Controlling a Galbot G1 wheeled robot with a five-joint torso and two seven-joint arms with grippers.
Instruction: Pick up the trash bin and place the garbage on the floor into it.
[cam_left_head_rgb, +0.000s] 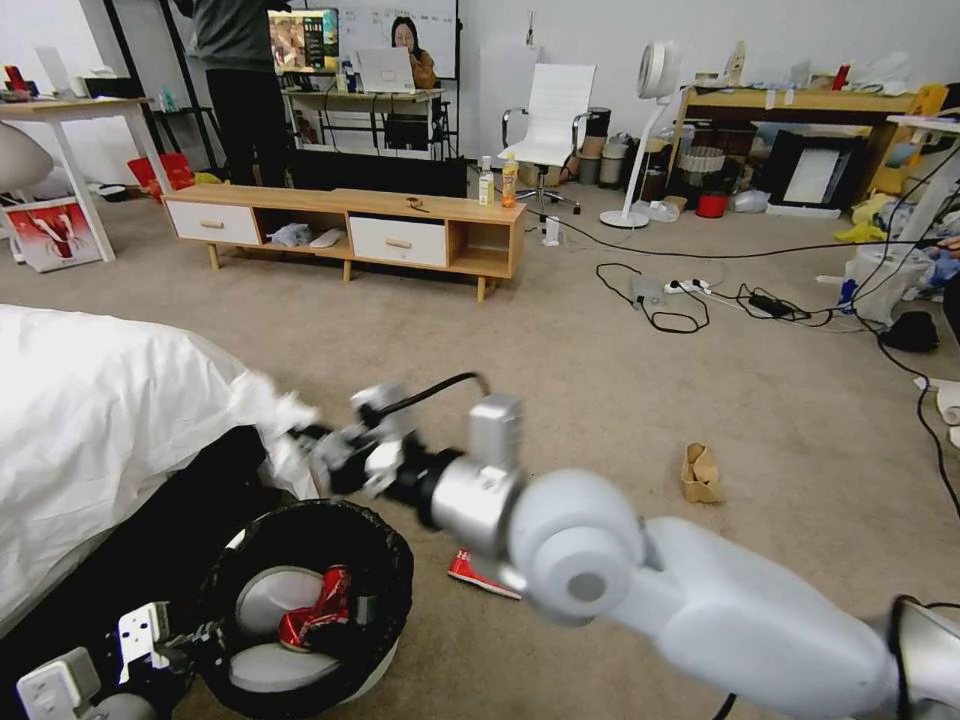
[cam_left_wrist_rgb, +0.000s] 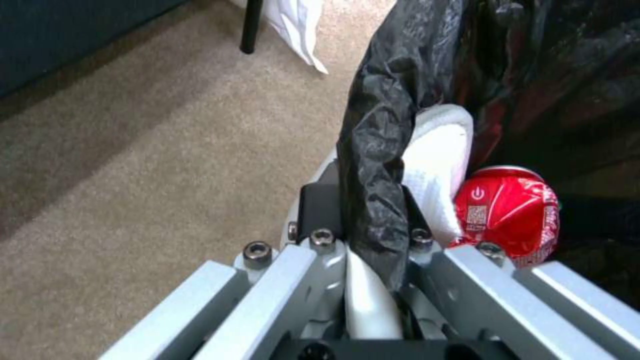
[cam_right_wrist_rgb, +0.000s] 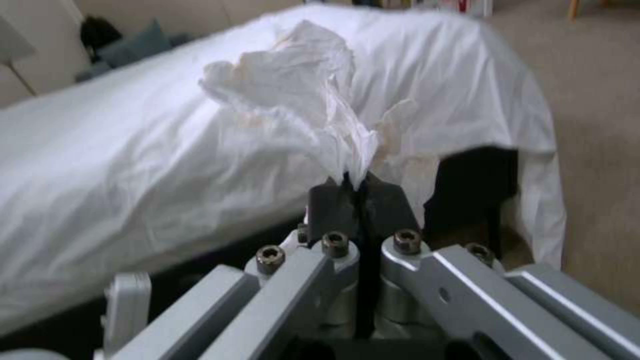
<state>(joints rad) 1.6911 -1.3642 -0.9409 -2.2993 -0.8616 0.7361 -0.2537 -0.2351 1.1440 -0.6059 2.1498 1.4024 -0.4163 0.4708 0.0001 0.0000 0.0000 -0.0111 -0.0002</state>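
Left gripper (cam_left_wrist_rgb: 373, 235) clamps the trash bin (cam_left_head_rgb: 300, 610) rim, crushed can (cam_left_head_rgb: 312, 606) inside. Right gripper (cam_right_wrist_rgb: 358, 192) pinches a tissue (cam_right_wrist_rgb: 300, 105) just above the bin: drop step, needs centring over the opening, then releasing. Carton (cam_left_head_rgb: 478, 574) and brown paper box (cam_left_head_rgb: 700, 472) lie farther out on the floor (cam_left_head_rgb: 600, 380).

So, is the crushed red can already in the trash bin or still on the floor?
In. The crushed red can lies inside the trash bin, on its black bag lining; the left gripper grips the rim.
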